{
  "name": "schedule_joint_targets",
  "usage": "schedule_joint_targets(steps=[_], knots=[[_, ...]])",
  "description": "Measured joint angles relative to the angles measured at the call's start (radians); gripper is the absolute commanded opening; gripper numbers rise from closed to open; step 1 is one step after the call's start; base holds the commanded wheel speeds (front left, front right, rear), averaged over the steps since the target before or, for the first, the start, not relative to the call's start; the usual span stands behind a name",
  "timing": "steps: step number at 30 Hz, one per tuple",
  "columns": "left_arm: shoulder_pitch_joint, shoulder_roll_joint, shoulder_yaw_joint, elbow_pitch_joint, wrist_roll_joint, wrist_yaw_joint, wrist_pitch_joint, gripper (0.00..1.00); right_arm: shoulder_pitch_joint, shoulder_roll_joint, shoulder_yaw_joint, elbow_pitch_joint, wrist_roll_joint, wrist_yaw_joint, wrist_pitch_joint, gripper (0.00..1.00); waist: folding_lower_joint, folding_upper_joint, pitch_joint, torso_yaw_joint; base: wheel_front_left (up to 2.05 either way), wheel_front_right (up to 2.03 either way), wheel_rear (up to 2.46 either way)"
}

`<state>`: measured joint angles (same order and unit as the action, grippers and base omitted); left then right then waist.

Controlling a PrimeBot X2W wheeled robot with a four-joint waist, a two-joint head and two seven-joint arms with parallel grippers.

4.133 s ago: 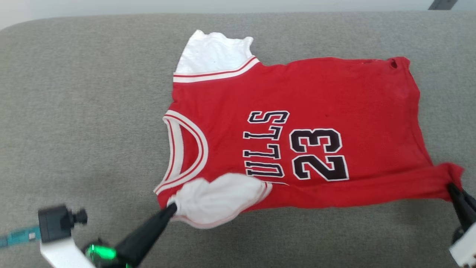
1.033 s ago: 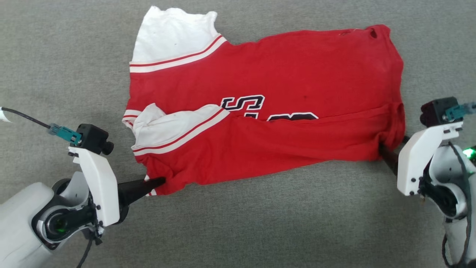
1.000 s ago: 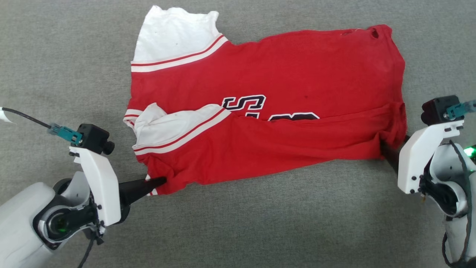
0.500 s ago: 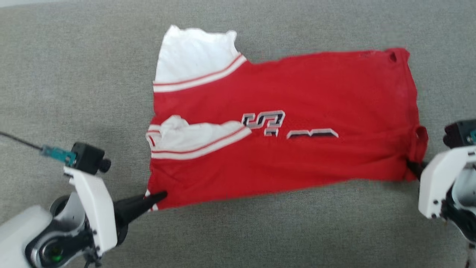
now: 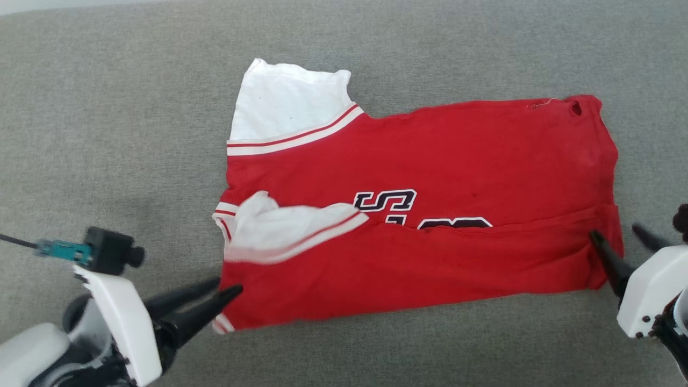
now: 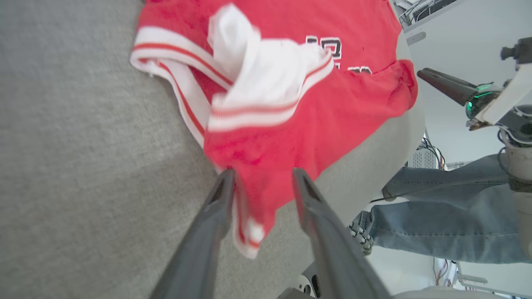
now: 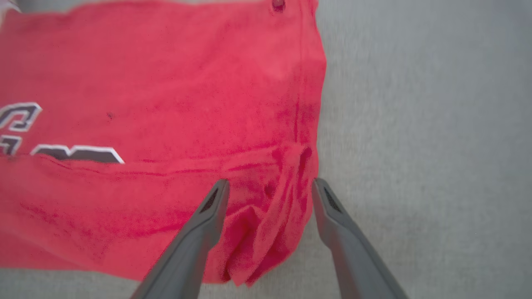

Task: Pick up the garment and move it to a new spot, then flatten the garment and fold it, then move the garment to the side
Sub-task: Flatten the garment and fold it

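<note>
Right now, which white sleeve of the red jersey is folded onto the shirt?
The near white sleeve lies crumpled over the red jersey itself; the far white sleeve spreads flat on the grey fabric surface.

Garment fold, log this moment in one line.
garment: near edge folded over lettering | left gripper: jaws open at collar-end corner | right gripper: jaws open at hem corner
</note>
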<state>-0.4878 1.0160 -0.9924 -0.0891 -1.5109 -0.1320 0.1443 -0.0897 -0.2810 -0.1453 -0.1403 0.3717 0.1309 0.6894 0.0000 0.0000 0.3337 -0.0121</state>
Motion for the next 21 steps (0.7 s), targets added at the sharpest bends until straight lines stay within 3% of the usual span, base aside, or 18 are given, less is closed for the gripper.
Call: schedule_joint_targets(steps=[6, 11, 16, 21], knots=[[-0.003, 0.035, 0.065, 0.045, 0.019, 0.0, -0.152, 1.0, 0.001, 0.011, 0.05, -0.073, -0.087, 0.0, -0.318, 1.0, 0.0, 0.0, -0.001, -0.025, 0.0, 0.0, 0.0], [-0.069, 0.029, 0.128, 0.155, 0.043, 0.0, -0.261, 1.0, 0.003, 0.078, 0.095, -0.047, -0.158, 0.0, -0.558, 1.0, 0.0, 0.0, 0.008, -0.07, 0.0, 0.0, 0.0], [-0.215, -0.005, 0.164, 0.27, 0.09, 0.0, -0.276, 1.0, -0.002, 0.161, 0.11, -0.026, -0.206, 0.0, -0.753, 1.0, 0.0, 0.0, 0.028, -0.127, 0.0, 0.0, 0.0], [-0.37, -0.03, 0.167, 0.43, 0.109, 0.0, -0.206, 1.0, -0.003, 0.201, 0.13, 0.006, -0.228, 0.0, -0.848, 1.0, 0.0, 0.0, 0.055, -0.198, 0.0, 0.0, 0.0]])
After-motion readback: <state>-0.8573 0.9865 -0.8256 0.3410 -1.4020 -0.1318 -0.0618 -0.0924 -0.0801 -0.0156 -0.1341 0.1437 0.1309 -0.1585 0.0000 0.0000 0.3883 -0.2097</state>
